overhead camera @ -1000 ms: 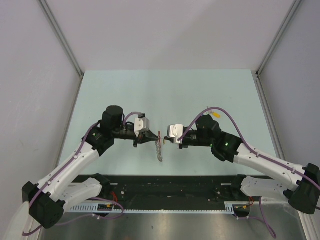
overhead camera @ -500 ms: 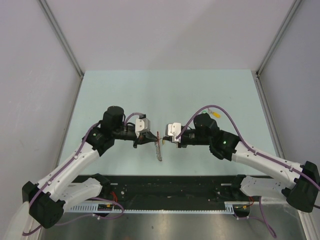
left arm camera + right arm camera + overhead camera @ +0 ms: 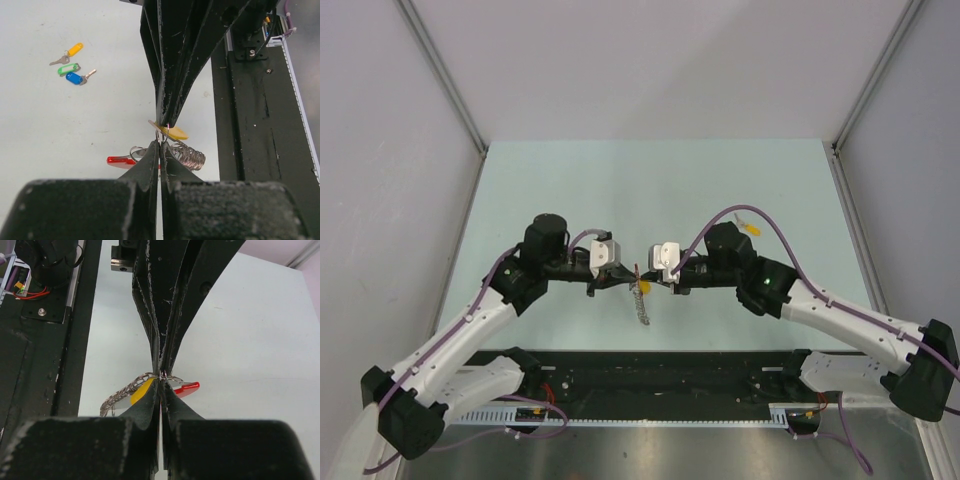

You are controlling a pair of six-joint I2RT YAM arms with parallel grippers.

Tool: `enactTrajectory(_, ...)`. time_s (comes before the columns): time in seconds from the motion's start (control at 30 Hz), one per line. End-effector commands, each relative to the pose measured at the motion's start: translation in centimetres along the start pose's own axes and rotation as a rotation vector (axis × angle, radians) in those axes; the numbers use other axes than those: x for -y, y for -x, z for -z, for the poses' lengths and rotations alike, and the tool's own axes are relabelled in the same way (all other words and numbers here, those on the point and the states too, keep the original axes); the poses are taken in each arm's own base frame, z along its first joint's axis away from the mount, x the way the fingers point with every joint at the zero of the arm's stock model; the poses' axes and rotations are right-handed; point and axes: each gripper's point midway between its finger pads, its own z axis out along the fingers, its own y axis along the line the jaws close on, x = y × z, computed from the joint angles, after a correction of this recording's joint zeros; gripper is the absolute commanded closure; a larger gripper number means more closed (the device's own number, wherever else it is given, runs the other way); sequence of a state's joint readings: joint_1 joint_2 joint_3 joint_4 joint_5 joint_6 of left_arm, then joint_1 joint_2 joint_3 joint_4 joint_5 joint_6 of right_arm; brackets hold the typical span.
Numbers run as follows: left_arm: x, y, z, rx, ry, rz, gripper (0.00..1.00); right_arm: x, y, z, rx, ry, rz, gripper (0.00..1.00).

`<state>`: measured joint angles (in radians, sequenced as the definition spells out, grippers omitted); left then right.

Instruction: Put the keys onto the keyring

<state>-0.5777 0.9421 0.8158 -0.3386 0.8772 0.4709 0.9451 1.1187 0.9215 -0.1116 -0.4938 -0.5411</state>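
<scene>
Top external: our right hand point(image 3: 657, 279), clamped on a yellow key point(image 3: 175, 133), has slid up to the left hand point(image 3: 623, 279) pinching the keyring point(image 3: 119, 160), so we reckon threading's starting.

Pale green table point(image 3: 660, 180) between grey walls point(image 3: 380, 150) — black plate point(image 3: 670, 370) at near edge

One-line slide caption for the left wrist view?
Left pincer, shut on the silver keyring, meets right pincer holding a yellow key tip to tip; three spare keys lie apart.
</scene>
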Motion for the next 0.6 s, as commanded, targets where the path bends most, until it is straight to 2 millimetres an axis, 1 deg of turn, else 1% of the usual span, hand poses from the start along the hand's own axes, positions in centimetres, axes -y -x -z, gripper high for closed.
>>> enactTrajectory(0.0,-0.6,2.5,0.5,0.057,0.035,-0.127,1.00,1.0,1.9,1.1,0.023,-0.038,-0.002,1.00)
enactTrajectory(0.1,-0.7,2.5,0.6,0.055,0.044,-0.138,1.00,0.9,2.4,2.2,0.029,-0.049,-0.007,1.00)
enactTrajectory(0.27,-0.6,2.4,0.7,0.054,0.042,-0.150,1.00,0.8,2.3,3.4,0.009,-0.064,-0.014,1.00)
enactTrajectory(0.4,-0.5,2.4,0.7,0.056,0.036,-0.159,1.00,0.9,1.4,3.0,-0.013,-0.055,-0.033,1.00)
enactTrajectory(0.57,-0.2,2.2,0.6,0.060,0.019,-0.176,1.00,1.0,1.2,2.7,-0.016,-0.045,-0.039,1.00)
